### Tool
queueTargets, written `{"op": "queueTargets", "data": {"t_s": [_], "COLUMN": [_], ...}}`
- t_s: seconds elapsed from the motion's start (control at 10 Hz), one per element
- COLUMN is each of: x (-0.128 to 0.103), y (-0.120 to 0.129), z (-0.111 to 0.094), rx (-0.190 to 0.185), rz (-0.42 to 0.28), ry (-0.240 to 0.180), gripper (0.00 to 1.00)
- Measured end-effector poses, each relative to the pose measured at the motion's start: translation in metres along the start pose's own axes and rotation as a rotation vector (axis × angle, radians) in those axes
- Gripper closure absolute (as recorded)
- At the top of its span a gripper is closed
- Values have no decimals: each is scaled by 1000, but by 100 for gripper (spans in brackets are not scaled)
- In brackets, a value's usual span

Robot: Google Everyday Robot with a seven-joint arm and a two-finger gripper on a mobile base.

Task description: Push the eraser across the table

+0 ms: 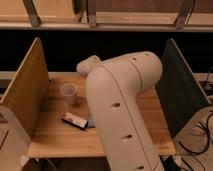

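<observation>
Dark shelving backs a light wooden bench [52, 137] flanked by upright side panels, one tan [22, 97] and one dark [182, 92]. These probably serve to fence the work area.

The eraser [75, 119] lies flat toward the near edge on the tan-panel side, set at an angle. Its top face is pale and its sides are dark reddish-brown. A clear cup [69, 92] stands behind it, apart.

The arm [122, 100] descends over the bench centre and hides the tool [91, 122]. The tool is held some way above the bench top. Whether the tool is spread or pressed together cannot be told.
</observation>
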Motion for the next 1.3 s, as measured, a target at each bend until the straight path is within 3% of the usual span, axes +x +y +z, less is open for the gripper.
{"op": "queueTargets", "data": {"t_s": [0.2,0.3,0.4,0.6,0.7,0.9,1.0,1.3], "x": [-1,-7,-17,-33,-37,-35,-33,-35], "y": [-1,0,5,20,31,41,43,46], "z": [-3,-12,-27,-49,-60,-67,-69,-70], "rx": [15,51,96,152,169,166,165,164], "rz": [-5,-26,-69,-158,-208,-243,-252,-256], "ry": [-5,-28,-71,-175,-241,-311,-332,-336], "gripper": [20,20,20,20,20,20,25,55]}}
